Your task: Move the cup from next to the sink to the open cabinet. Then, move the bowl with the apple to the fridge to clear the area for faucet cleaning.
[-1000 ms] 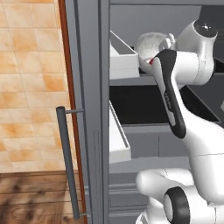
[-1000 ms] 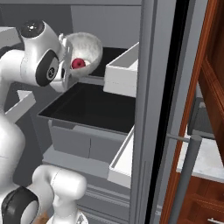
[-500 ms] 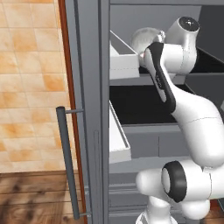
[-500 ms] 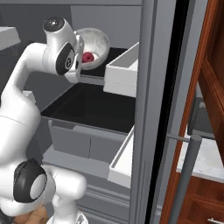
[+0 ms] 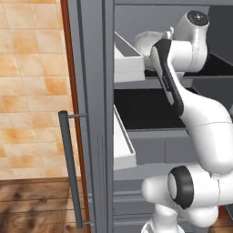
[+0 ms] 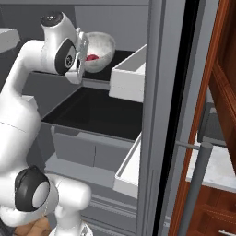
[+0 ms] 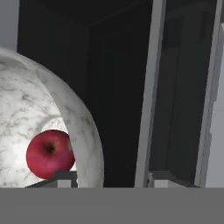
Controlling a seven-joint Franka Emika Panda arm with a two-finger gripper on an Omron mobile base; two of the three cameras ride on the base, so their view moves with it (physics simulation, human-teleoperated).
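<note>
The white-grey speckled bowl (image 6: 105, 48) rests on the upper dark shelf inside the fridge (image 6: 92, 110), with the dark red apple (image 7: 49, 154) in it. In the left base view the bowl (image 5: 146, 43) peeks out behind the arm. My gripper (image 7: 114, 178) is at the bowl's near rim. Its fingertips (image 7: 65, 177) stand wide apart, astride the rim without pinching it, so it is open. The cup, sink, open cabinet and faucet are out of view.
The fridge door (image 5: 91, 113) stands open on the left with its long bar handle (image 5: 68, 168). White door bins (image 6: 131, 76) jut out close beside the arm. A lower dark shelf (image 5: 145, 113) and drawers lie beneath. A reddish wooden cabinet (image 6: 221, 92) is at the right.
The arm has reached up and deeper into the fridge, carrying the bowl onto the upper shelf. The jaws have parted from the bowl's rim.
</note>
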